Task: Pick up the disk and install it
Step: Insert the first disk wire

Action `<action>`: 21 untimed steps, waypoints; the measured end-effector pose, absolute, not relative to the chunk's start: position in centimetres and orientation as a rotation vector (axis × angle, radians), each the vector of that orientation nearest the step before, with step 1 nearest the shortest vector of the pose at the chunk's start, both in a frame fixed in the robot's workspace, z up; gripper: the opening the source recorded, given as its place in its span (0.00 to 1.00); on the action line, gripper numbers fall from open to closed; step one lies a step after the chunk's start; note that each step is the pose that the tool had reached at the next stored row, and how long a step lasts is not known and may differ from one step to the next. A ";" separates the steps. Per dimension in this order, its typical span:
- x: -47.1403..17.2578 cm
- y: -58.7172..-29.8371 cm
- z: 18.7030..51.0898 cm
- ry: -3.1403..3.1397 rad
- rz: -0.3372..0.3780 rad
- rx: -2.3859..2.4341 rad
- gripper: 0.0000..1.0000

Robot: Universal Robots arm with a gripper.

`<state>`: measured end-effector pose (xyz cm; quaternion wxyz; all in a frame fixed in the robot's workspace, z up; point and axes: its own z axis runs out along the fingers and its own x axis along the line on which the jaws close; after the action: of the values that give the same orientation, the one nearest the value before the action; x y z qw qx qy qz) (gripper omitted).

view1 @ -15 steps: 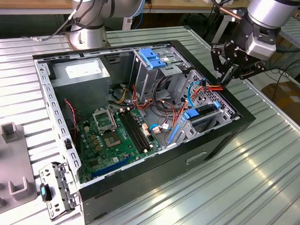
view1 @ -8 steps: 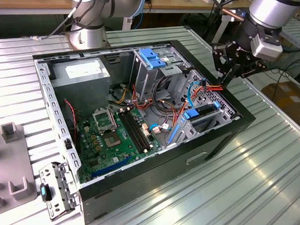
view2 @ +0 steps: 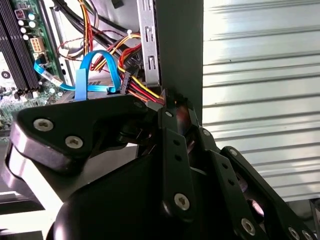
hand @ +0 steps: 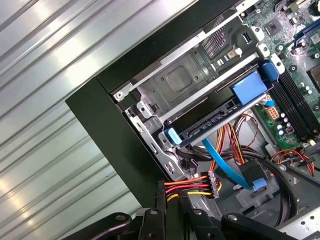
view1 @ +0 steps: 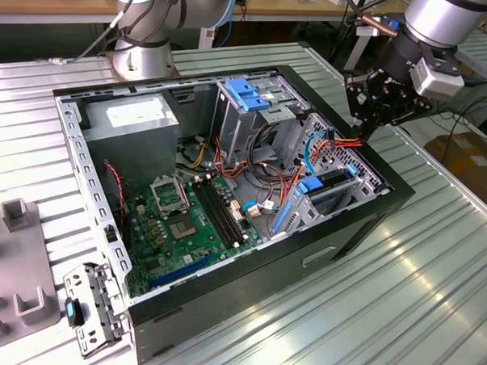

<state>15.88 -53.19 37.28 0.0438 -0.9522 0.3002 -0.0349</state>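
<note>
The disk [view1: 334,180], a dark flat drive with bright blue rails, sits inside the metal drive cage at the open computer case's side toward the exterior view's right. In the first wrist view the disk [hand: 215,120] lies slotted in the cage, a blue tab at each end. My gripper [view1: 365,130] hangs over the case's rim just behind the cage. Its fingertips [hand: 167,192] are slightly apart where a bundle of red, yellow and black power wires [hand: 187,185] ends against them. The second wrist view has the same wires [view2: 147,92] running into the gripper [view2: 167,112].
The case [view1: 182,297] lies open on a ribbed metal table [view1: 400,302], showing a green motherboard [view1: 177,220], a grey power supply [view1: 133,117] and a light-blue latch plate [view1: 247,94]. A blue data cable [hand: 222,162] hangs loose beside the cage. A bracket [view1: 93,305] lies at front left.
</note>
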 end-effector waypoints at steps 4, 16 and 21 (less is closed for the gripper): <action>15.9 -53.2 37.3 0.919 -0.114 -2.917 0.25; 15.9 -53.3 37.1 0.904 -0.128 -2.944 0.25; 15.9 -53.5 36.9 0.840 -0.126 -2.960 0.25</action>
<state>15.88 -53.48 36.94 0.0309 -0.9608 0.2726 -0.0408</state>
